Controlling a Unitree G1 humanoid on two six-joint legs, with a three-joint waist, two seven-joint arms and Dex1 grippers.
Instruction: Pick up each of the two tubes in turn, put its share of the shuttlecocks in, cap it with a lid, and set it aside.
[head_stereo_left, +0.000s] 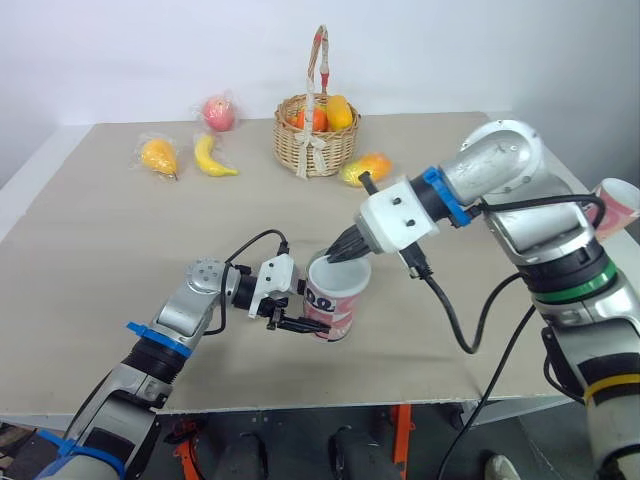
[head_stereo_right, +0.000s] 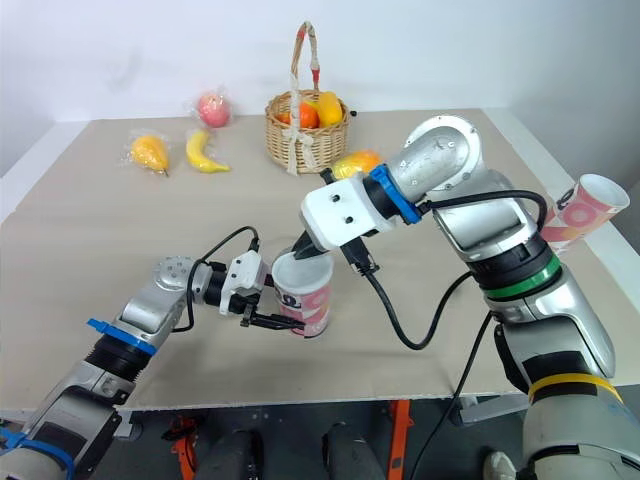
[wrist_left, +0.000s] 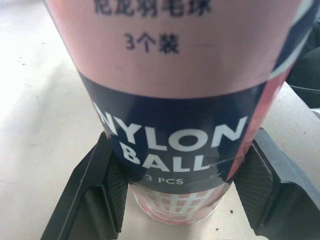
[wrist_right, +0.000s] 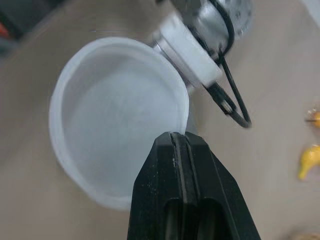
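A pink and dark blue tube (head_stereo_left: 332, 312) marked "NYLON BALL" stands upright near the table's front edge. My left gripper (head_stereo_left: 305, 326) is shut on its lower part, with one finger (wrist_left: 102, 192) on each side. A white lid (wrist_right: 117, 117) sits on the tube's mouth. My right gripper (head_stereo_left: 336, 257) comes in from the right, shut, its tips touching the lid's rim. What is inside the tube is hidden. A second pink tube (head_stereo_right: 585, 208) stands upright at the table's far right edge, capped with a white lid.
A wicker basket (head_stereo_left: 315, 145) of fruit stands at the back centre. Bagged fruit lies to its left: a banana (head_stereo_left: 212, 158), a yellow fruit (head_stereo_left: 158, 155) and a red one (head_stereo_left: 219, 113). Another orange fruit (head_stereo_left: 365, 167) lies beside the basket.
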